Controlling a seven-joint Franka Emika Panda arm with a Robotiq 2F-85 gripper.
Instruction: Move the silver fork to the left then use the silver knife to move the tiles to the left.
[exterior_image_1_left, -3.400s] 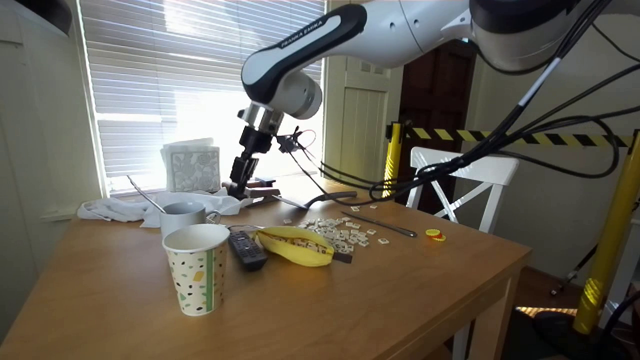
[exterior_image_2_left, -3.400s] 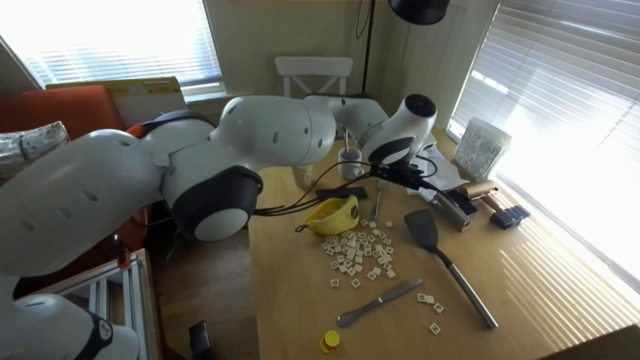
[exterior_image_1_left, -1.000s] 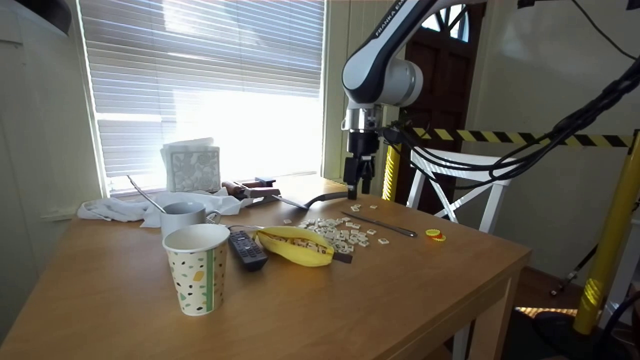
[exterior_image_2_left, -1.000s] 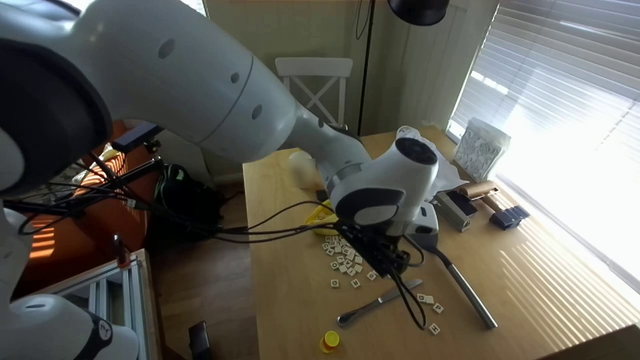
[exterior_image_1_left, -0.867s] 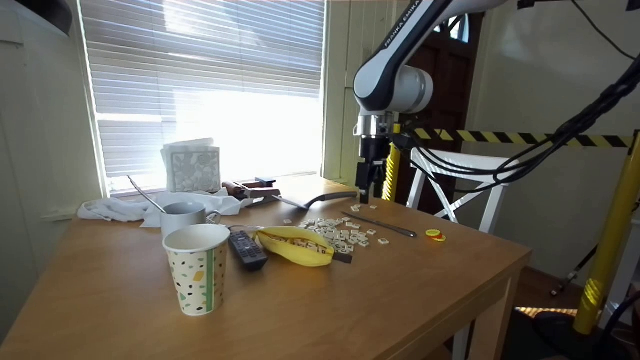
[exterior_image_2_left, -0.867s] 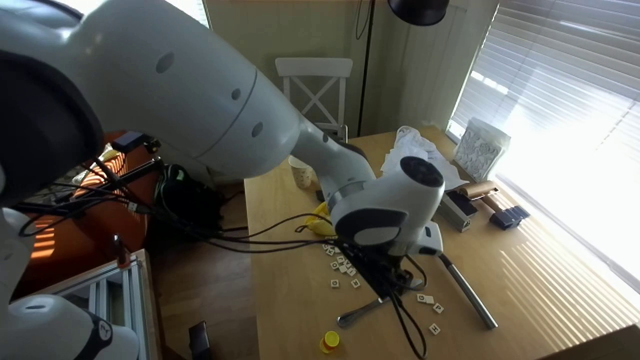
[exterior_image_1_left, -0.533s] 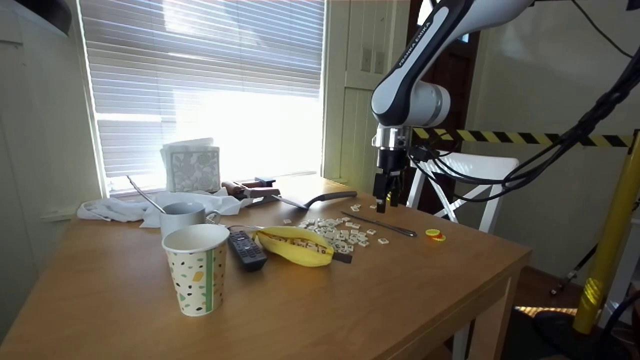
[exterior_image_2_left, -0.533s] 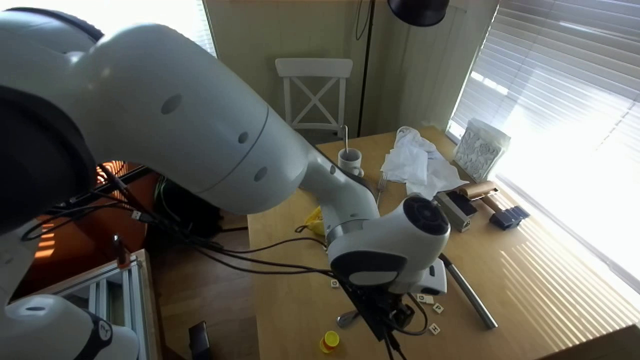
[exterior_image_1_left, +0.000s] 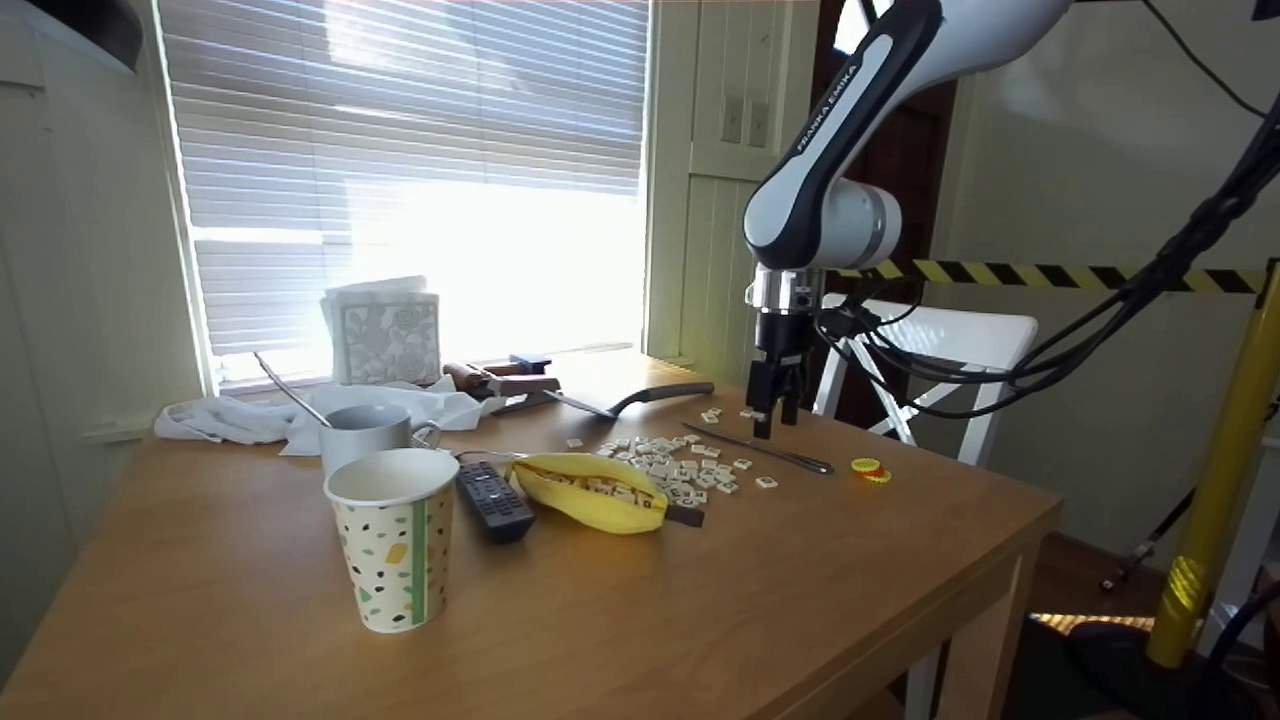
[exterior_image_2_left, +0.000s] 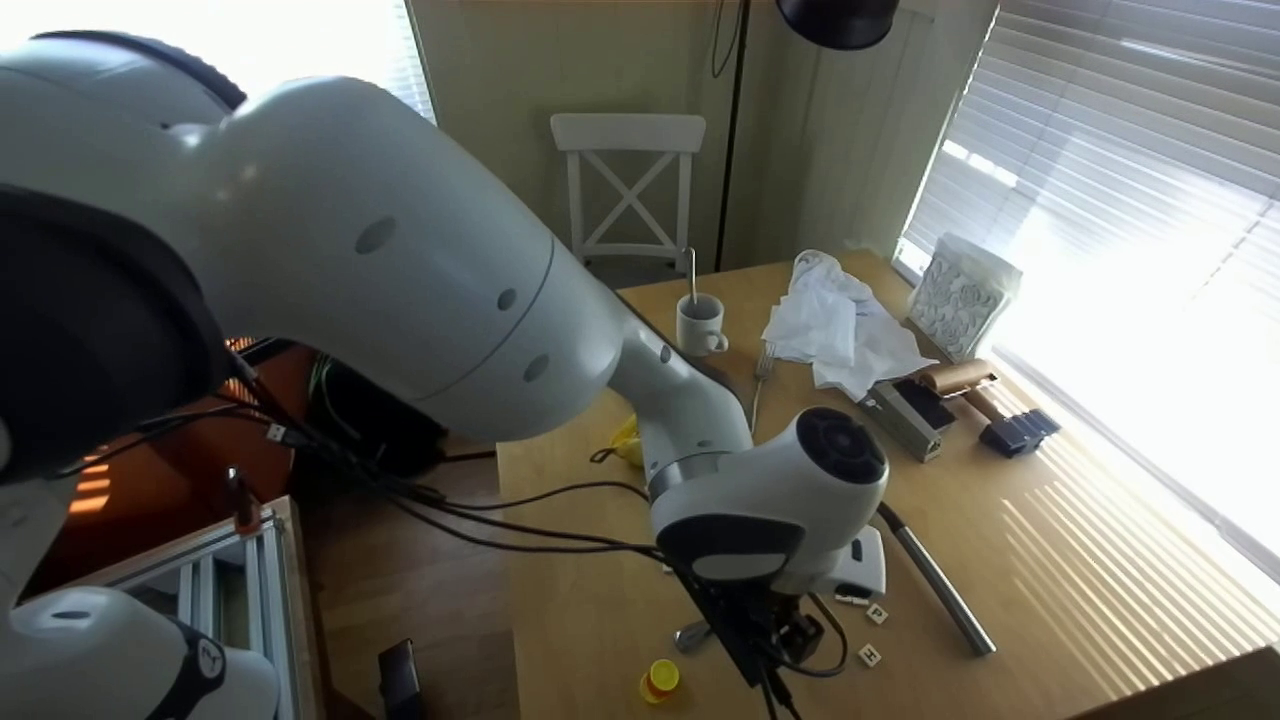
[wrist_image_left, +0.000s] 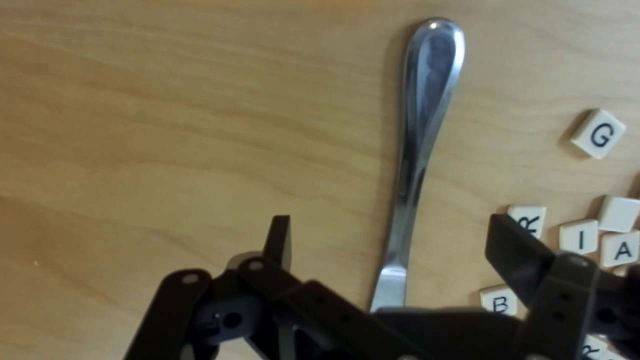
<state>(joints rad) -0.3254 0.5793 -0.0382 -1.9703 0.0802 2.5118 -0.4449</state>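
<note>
The silver knife (exterior_image_1_left: 800, 460) lies flat on the table beside the tiles (exterior_image_1_left: 665, 460). My gripper (exterior_image_1_left: 777, 422) is open and empty, just above it, pointing down. In the wrist view my gripper (wrist_image_left: 390, 220) has its fingers apart on both sides of the knife (wrist_image_left: 419, 125), not touching it; the blade runs out of sight under the gripper. Several tiles (wrist_image_left: 599, 134) lie to its right. The silver fork (exterior_image_2_left: 760, 375) lies near the mug and cloth in an exterior view. There my arm hides most tiles and much of the knife (exterior_image_2_left: 692, 636).
A yellow banana-shaped pouch (exterior_image_1_left: 590, 490) holding tiles, a black remote (exterior_image_1_left: 495, 500), a paper cup (exterior_image_1_left: 395, 540) and a mug (exterior_image_1_left: 365, 435) stand beyond the tiles. A spatula (exterior_image_2_left: 935, 575) lies near the knife. A yellow-orange lump (exterior_image_1_left: 870, 468) is by the handle end.
My gripper has moved from the cloth and mug end across to above the knife, turning upright. In the last half second it has come down slightly. The knife and tiles have not moved.
</note>
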